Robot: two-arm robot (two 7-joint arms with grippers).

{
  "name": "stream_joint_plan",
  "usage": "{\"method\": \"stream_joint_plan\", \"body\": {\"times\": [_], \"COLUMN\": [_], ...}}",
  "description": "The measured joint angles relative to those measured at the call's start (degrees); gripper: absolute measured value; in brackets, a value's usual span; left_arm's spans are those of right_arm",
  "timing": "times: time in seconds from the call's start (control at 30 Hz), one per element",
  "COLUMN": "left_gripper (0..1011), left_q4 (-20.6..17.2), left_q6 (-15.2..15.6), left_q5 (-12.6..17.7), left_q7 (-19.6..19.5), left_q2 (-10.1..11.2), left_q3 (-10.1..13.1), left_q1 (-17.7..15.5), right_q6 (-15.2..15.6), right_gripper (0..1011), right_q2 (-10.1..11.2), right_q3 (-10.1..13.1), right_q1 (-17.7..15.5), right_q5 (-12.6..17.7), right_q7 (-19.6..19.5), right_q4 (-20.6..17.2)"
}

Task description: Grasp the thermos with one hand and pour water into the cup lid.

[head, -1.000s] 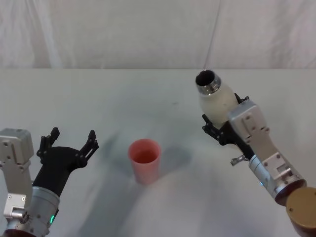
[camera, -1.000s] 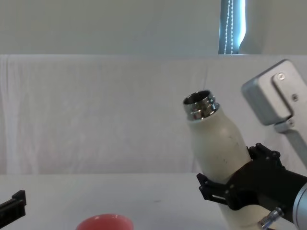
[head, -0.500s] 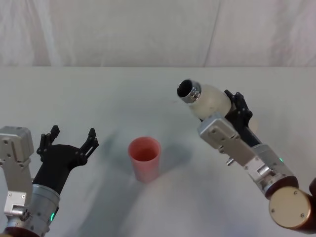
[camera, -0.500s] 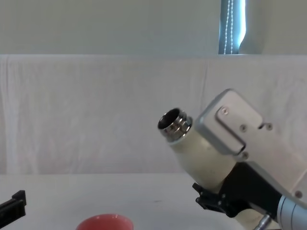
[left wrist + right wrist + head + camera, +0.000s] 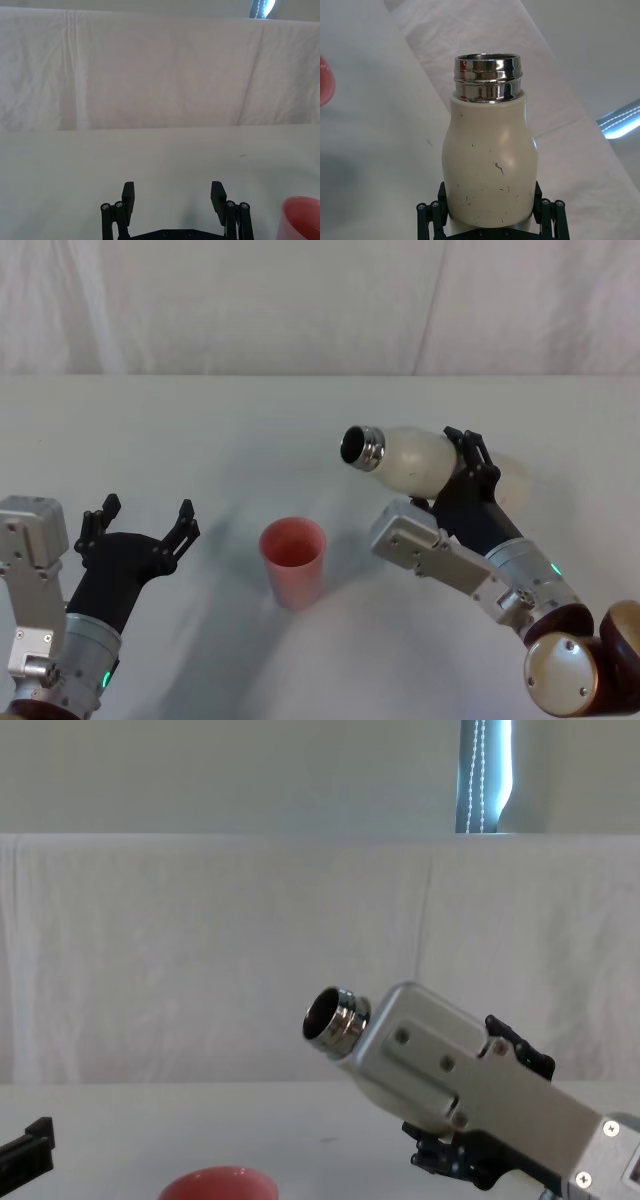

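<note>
We have the grasp done: the right tool [image 5: 490,220] clamps the thermos [image 5: 420,460], tipped near level above the surface, mouth short of the cup lid [image 5: 293,562]. Pouring remains; the left tool [image 5: 140,530] rests spread, idle.

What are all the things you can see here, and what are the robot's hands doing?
thermos: one, cream-white with a shiny steel neck, lid off, tipped nearly sideways above the table with its mouth toward the cup lid.
cup lid: one, salmon-pink, upright near the table's middle, below and left of the thermos mouth.
table: one, white.
cloth backdrop: one, white, behind the table.
right gripper: one, black, clamped around the thermos body.
left gripper: one, black, fingers spread, holding nothing, left of the cup lid.
</note>
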Motion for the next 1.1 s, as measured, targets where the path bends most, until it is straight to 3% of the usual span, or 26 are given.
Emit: {"method": "stream_joint_plan", "body": {"times": [0.5,0.8,1.1], "left_gripper": [1001,1001,1001], "left_q4": [0.0,0.0,0.0], "left_q6": [0.0,0.0,0.0], "left_q5": [0.0,0.0,0.0], "left_q7": [0.0,0.0,0.0], "left_q2": [0.0,0.0,0.0], "left_q3": [0.0,0.0,0.0], "left_q1": [0.0,0.0,0.0], "right_q6": [-0.1,-0.5,0.9], "right_gripper": [960,960,960], "right_q2": [2.0,2.9,3.4], "right_q3": [-2.7,-4.3,-6.0], "right_q1": [0.2,0.2,0.7], "right_q5": [-6.9,-9.5,-13.6], "right_q7": [-0.5,-0.9,-1.8], "right_q4": [0.1,0.1,0.7]}}
